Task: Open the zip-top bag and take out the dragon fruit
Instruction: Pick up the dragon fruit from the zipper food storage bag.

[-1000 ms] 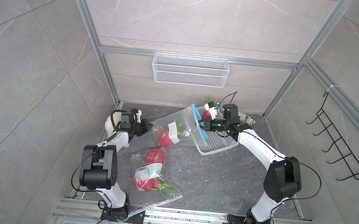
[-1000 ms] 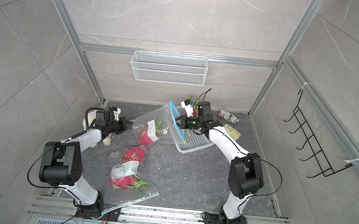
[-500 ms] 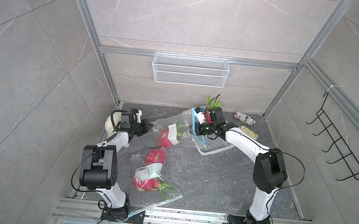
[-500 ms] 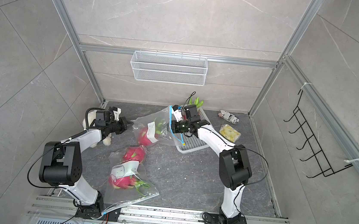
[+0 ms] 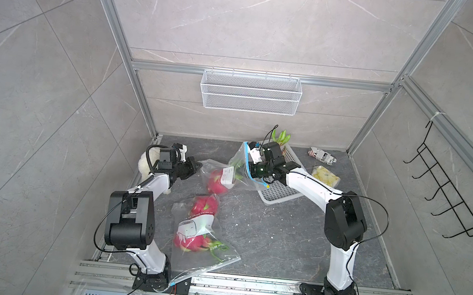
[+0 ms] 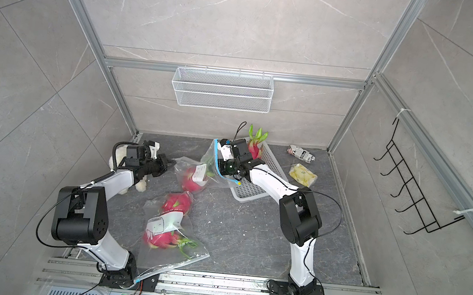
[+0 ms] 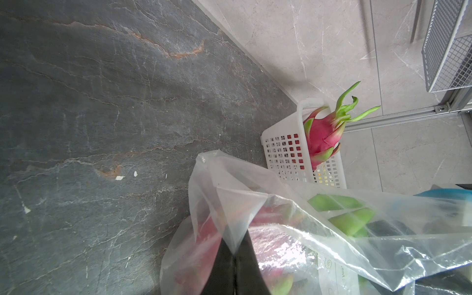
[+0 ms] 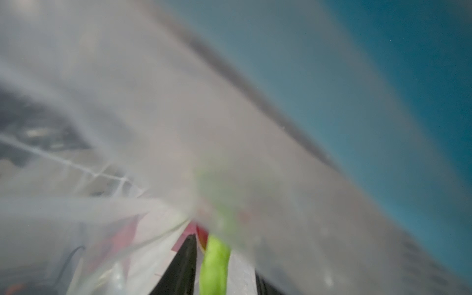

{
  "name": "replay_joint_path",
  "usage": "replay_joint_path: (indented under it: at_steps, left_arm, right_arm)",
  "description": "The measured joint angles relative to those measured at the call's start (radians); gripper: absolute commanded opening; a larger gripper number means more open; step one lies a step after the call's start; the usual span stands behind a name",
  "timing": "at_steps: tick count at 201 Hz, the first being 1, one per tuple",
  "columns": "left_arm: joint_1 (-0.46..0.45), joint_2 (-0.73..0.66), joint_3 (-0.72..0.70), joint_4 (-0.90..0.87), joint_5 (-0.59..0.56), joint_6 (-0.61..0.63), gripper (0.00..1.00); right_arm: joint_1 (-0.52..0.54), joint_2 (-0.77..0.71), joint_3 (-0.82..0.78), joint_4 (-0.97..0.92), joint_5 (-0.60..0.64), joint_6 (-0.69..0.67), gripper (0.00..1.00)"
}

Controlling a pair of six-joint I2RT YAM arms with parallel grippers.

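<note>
left gripper (image 7: 233, 245) pinched tight on corner of clear plastic zip-top bag (image 5: 218, 167) at its 9 o'clock, right gripper (image 8: 224, 258) inside blue-zippered mouth at 3 o'clock, jaws apart around green spike (image 8: 213, 268), 1 magenta dragon fruit (image 5: 215, 183) inside bag

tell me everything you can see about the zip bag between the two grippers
The zip-top bag is clear, crinkled plastic with a blue zip strip at its mouth. It lies stretched between the arms, holding a magenta dragon fruit with a white label. The left gripper is shut on its closed end; the right gripper is inside the mouth, jaws apart around a green spike. The mouth end drapes over the white basket.
</note>
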Motion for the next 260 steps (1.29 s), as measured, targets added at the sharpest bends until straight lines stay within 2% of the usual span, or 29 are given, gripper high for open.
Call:
replay_joint_path:
  at_steps: [7, 32, 67, 88, 96, 101, 105, 121, 134, 139, 197, 236, 260]
  left_arm:
    - [0.0, 0.0, 0.0, 0.0, 0.0, 0.0, 0.0]
    - [0.0, 0.0, 0.0, 0.0, 0.002, -0.001, 0.0]
    - [0.0, 0.003, 0.0, 0.003, 0.005, -0.008, 0.0]
    - [0.0, 0.006, 0.0, 0.005, 0.005, -0.008, 0.0]
    - [0.0, 0.006, 0.0, 0.006, 0.005, -0.008, 0.0]
    - [0.0, 0.006, 0.0, 0.006, 0.005, -0.009, 0.0]
    - [0.0, 0.007, 0.0, 0.007, 0.005, -0.009, 0.0]
    - [0.0, 0.008, 0.0, 0.009, 0.005, -0.01, 0.0]
    - [0.0, 0.007, 0.0, 0.011, 0.005, -0.013, 0.0]
    - [0.0, 0.008, 0.0, 0.013, 0.005, -0.015, 0.0]
    - [0.002, 0.03, -0.001, 0.008, -0.016, -0.038, 0.0]
    - [0.011, 0.035, -0.003, -0.083, -0.114, -0.039, 0.0]
    - [0.037, 0.008, -0.064, -0.09, -0.177, -0.053, 0.0]
  right_arm:
    - [0.0, -0.003, -0.011, 0.001, 0.022, 0.001, 0.28]
    - [0.0, -0.015, -0.046, 0.0, 0.092, 0.008, 0.28]
    - [0.001, -0.012, -0.045, 0.038, 0.075, 0.049, 0.48]
    - [0.008, 0.01, -0.026, 0.075, 0.031, 0.074, 0.53]
    - [0.014, 0.024, -0.013, 0.089, 0.016, 0.083, 0.7]
    - [0.018, 0.034, -0.007, 0.1, 0.01, 0.098, 0.84]
    - [0.02, 0.039, -0.003, 0.107, 0.003, 0.094, 0.88]
    - [0.032, 0.068, 0.014, 0.123, -0.015, 0.113, 0.79]
    - [0.04, 0.093, 0.034, 0.125, -0.023, 0.124, 0.55]
    - [0.043, 0.102, 0.04, 0.126, -0.023, 0.135, 0.53]
    - [0.058, 0.12, 0.029, 0.108, 0.024, 0.138, 0.51]
    - [0.058, 0.12, 0.027, 0.081, 0.047, 0.133, 0.49]
    - [0.057, 0.119, 0.014, 0.079, 0.054, 0.13, 0.49]
